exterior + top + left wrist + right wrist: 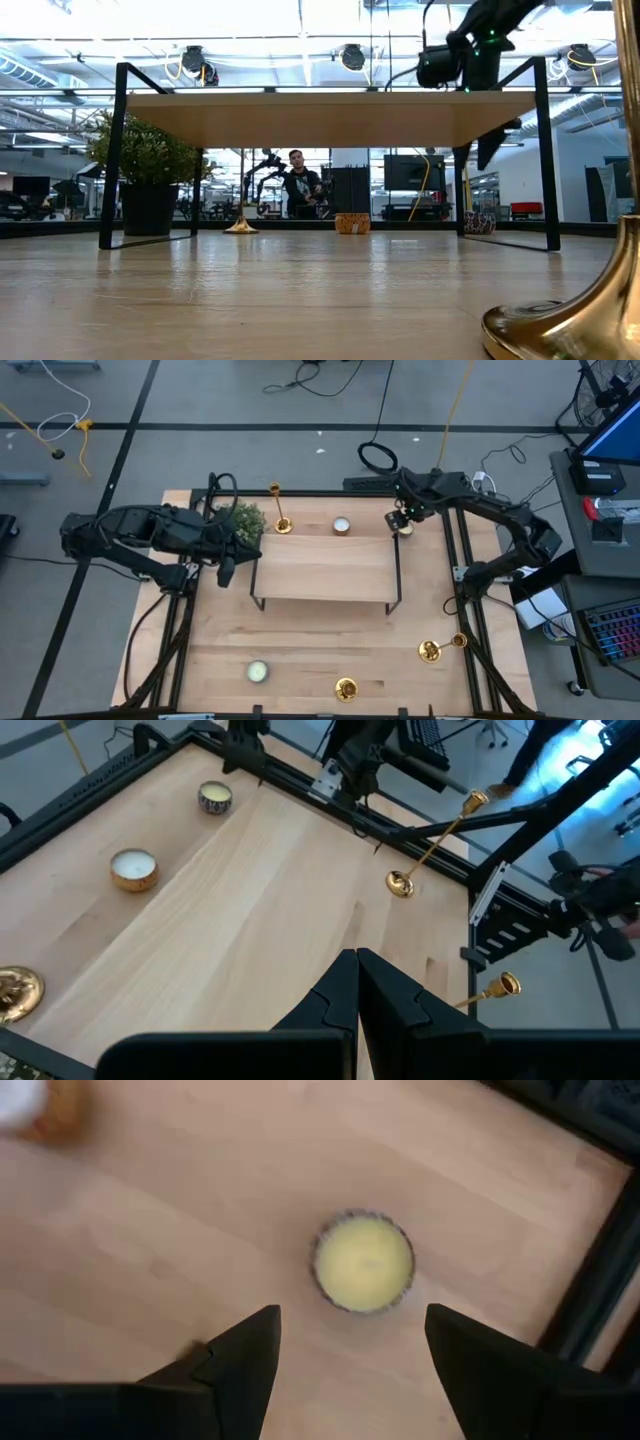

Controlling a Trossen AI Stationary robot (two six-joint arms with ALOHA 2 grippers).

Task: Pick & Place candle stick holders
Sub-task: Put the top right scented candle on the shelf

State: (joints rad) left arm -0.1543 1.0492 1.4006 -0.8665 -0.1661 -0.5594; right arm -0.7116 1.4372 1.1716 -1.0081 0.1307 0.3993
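Right gripper [350,1350] open above tealight candle [363,1262] — left gripper [357,982] shut.

A robotics lab is indicated: cables [330,375] strewn on the floor, monitors [408,172] and ceiling lamps [351,56] seen behind the worktop [320,650].

A small wooden shelf [325,568] on a black frame stands mid-table. A bushy green plant [246,520] sits at its far left corner. Tealight candles lie on the wooden table [300,650]: one far behind the shelf [342,526], one at the far right [405,528], one near left [258,672]. A person [300,186] sits in the room beyond.
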